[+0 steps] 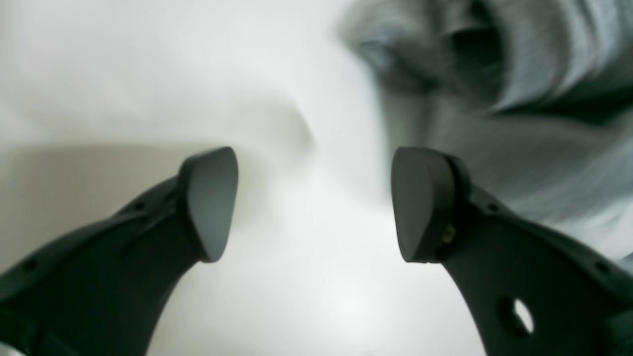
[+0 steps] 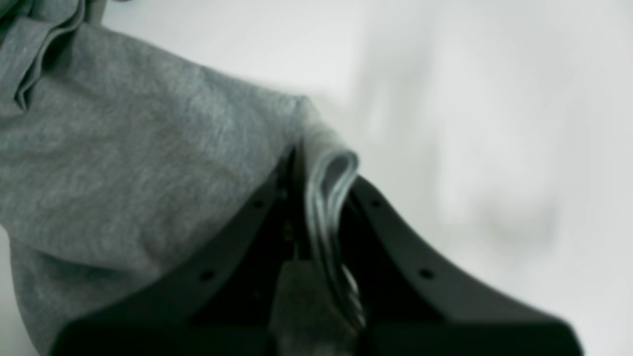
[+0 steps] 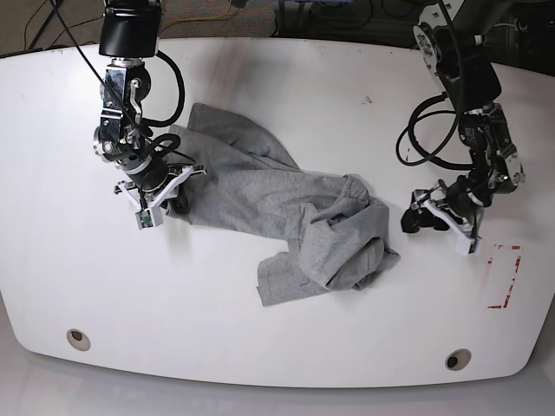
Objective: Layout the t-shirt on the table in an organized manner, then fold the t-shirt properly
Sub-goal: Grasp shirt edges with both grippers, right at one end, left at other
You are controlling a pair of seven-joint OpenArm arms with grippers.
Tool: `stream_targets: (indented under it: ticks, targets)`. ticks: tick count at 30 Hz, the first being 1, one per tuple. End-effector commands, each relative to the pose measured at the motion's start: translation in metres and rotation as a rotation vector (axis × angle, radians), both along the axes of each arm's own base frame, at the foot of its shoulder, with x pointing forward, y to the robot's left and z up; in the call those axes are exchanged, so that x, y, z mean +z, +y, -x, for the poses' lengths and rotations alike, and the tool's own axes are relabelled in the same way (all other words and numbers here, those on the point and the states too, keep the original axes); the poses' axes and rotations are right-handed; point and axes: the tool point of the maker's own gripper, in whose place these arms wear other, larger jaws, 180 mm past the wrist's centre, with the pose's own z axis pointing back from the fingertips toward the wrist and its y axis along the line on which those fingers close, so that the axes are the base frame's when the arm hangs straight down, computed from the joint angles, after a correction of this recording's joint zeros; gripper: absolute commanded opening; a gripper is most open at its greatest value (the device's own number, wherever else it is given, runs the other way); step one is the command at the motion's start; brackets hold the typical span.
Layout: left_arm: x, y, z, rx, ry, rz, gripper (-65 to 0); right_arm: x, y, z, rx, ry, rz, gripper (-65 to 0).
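Left wrist view
- Left gripper [image 1: 314,202]: jaws spread wide, nothing between them; only bare table [image 1: 148,74] shows in the gap.
- T-shirt [image 1: 519,99]: blurred grey folds in the upper right of the frame, just beyond the right-hand fingertip; contact cannot be told.
- Likely reason: the gripper seems poised beside the cloth to take an edge.

Right wrist view
- Right gripper [image 2: 321,198]: jaws closed on a doubled edge of the t-shirt [image 2: 123,148]; layered cloth shows pinched at centre frame.
- Cloth: runs from the pinch toward the upper left, fairly smooth, with a seam fold in the upper left corner.
- Table [image 2: 494,99]: bare white on the right half.
- Likely reason: the edge is held so the shirt can be pulled out flat.

Base view
- T-shirt [image 3: 277,208]: mid-table, crumpled, one part stretched toward the left of the frame, the rest bunched at centre right; not yet laid flat.
- Right gripper [image 3: 160,195]: left of frame, at the shirt's left end, gripping it.
- Left gripper [image 3: 421,218]: right of frame, just beside the bunched part, holding nothing.
- Red tape mark [image 3: 505,277]: lower right, well apart from the shirt.
- Stage, as judged: spreading under way, folding not begun.
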Motion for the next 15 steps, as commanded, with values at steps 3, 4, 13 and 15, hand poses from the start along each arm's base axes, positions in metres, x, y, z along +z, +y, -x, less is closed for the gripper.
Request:
stream_targets:
  ticks: [3, 4, 13, 15]
  targets:
    - [0.028, -0.012, -0.026, -0.002, -0.088, 0.046, -20.1, 0.019, -0.001, -0.013, 0.002, -0.064, -0.005, -65.0]
    - [0.029, -0.016, -0.029, -0.005, -0.092, 0.052, -20.1, 0.019, -0.001, -0.013, 0.002, -0.064, -0.005, -65.0]
    - [0.043, -0.063, -0.042, -0.106, -0.123, 0.068, -20.4, 0.018, -0.002, -0.012, 0.003, -0.061, -0.004, -65.0]
    - [0.045, -0.069, -0.043, -0.125, -0.129, 0.063, -20.4, 0.018, -0.002, -0.012, 0.003, -0.061, -0.004, -65.0]
